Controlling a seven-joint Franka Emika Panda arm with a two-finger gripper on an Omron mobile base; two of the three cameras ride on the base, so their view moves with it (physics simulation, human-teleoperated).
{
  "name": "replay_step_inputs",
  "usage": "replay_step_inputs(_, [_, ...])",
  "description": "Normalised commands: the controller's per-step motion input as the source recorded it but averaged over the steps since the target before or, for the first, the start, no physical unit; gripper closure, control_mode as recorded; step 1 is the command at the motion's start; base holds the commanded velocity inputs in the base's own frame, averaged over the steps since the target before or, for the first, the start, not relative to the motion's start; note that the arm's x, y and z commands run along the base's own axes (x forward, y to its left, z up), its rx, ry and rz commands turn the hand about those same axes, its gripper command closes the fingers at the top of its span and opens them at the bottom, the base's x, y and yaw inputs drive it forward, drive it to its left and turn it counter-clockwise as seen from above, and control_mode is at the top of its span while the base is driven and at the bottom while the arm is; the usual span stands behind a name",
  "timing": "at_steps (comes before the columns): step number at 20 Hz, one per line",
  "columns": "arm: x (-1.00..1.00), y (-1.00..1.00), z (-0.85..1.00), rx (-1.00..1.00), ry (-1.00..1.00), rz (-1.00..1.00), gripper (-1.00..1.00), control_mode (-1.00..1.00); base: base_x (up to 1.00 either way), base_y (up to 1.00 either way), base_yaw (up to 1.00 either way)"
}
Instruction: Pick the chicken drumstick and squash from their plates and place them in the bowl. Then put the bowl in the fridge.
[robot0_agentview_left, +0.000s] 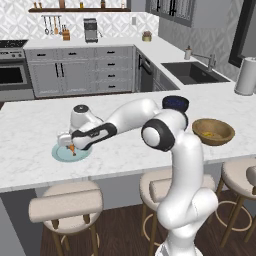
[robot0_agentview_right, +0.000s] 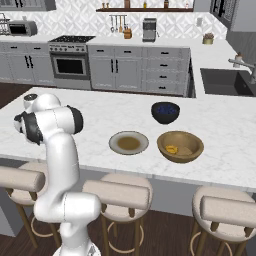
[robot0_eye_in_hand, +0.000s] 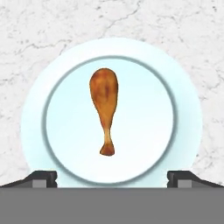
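The gripper (robot0_eye_in_hand: 112, 177) hangs with its jaws spread wide and empty over the light blue plate (robot0_eye_in_hand: 183, 131), centred in the hand view, so the chicken drumstick (robot0_eye_in_hand: 105, 107) lying loose mid-plate falls between them, while the squash (robot0_agentview_right: 172, 149) already sits in the bowl (robot0_agentview_right: 192, 150).

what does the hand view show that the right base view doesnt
Hand view alone: the chicken drumstick lying in the middle of the light blue plate, seen from straight above, with the open gripper over it, one finger tip at each lower corner.

Right base view alone: the wooden bowl with the yellow squash already in it, the olive-brown plate beside it with nothing on it, a dark bowl behind them, the stove and the sink.

Both: the white marble counter.
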Motion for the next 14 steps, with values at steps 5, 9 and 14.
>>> replay_step_inputs(5, [0.31, 0.00, -0.17, 0.00, 0.00, 0.00, -1.00, -1.00, 0.00, 0.00, 0.00])
replay_step_inputs(9, [0.21, 0.04, -0.30, 0.00, 0.00, 0.00, -1.00, -1.00, 0.00, 0.00, 0.00])
replay_step_inputs(14, [0.21, 0.14, -0.26, 0.00, 0.00, 0.00, -1.00, -1.00, 0.00, 0.00, 0.00])
